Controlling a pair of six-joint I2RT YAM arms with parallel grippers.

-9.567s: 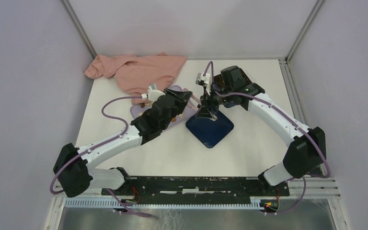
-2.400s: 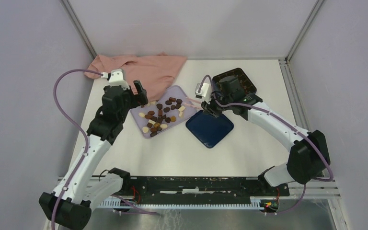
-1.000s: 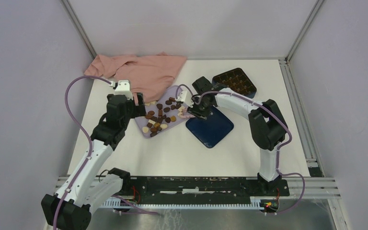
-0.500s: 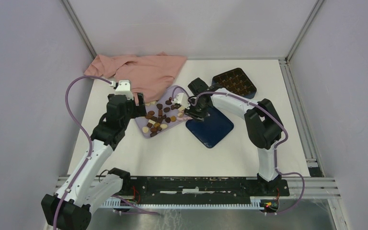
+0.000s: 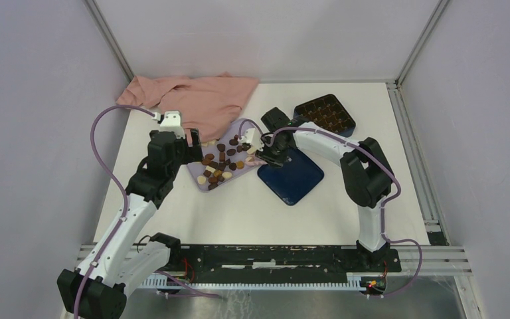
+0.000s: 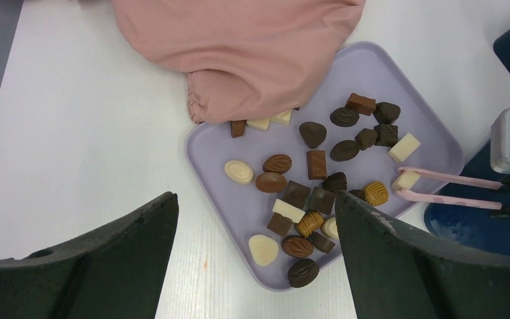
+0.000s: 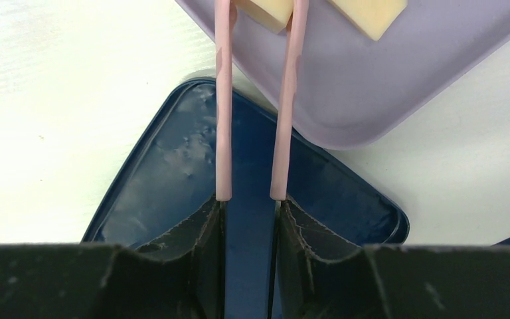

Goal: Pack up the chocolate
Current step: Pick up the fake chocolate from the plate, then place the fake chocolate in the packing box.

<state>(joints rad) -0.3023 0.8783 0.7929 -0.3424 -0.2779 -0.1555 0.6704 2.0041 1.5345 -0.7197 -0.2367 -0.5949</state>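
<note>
White matte desk [image 6: 73, 166], faint wood grain. On it sits a lilac plastic tray [image 6: 212, 143]: square, rounded corners, shallow raised lip, smooth surface.

The chocolate [image 6: 316, 164] lies loose on the tray as a scatter of small pieces. There are dark brown domes and ribbed ovals, milk-brown rectangles, two caramel-coloured ridged pieces, and cream-white ovals and blocks. Most cluster in the tray's middle and near corner. A few sit at the far edge, partly tucked under the cloth.

Salmon-pink cloth [image 6: 239, 46]: soft, crumpled, stitched hem, draped over the tray's far corner.

Left hand [image 6: 255, 199]: black, coarse-surfaced fingers spread wide, holding nothing, poised above the tray.

Right hand [image 7: 249, 206]: fingers pressed in on pink plastic tweezers [image 7: 222, 119], whose thin, straight, smooth arms run nearly parallel. The tips reach over the tray's corner and flank a cream-white block [image 7: 265, 12], one arm against each side. Whether the block is off the tray, cannot tell. A second cream block [image 7: 365, 10] lies just beside it.

Dark blue flat lid [image 7: 159, 179] under the right hand: square, rounded corners, glossy, mottled face. The tray's corner meets its edge; overlap or mere touch, cannot tell.

Dark blue square box [image 5: 325, 114] with grid insert stands at the far side of the desk, beyond the lid. Cell contents too small to make out.
</note>
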